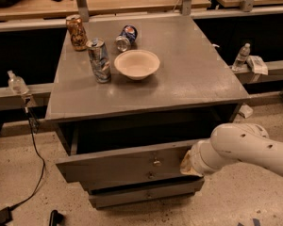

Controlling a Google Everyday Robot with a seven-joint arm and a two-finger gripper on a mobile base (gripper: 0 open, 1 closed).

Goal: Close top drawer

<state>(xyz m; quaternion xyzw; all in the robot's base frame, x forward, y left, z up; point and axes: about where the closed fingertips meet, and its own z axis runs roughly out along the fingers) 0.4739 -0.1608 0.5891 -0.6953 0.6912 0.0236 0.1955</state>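
Note:
The top drawer (118,167) is the wide grey drawer under the cabinet top. It stands pulled out toward me, with a dark gap above its front panel and a small metal knob (156,162) at its centre. My white arm (240,147) reaches in from the right. My gripper (186,165) is at the right end of the drawer's front panel, close against it. Its end is hidden by the wrist and the panel.
The grey cabinet top (193,79) carries a white bowl (137,63), two upright cans (99,60) (77,32) and one can lying down (126,36). A lower drawer (146,195) sticks out slightly. A cable (35,145) hangs at the left. Bottles (241,56) stand on side rails.

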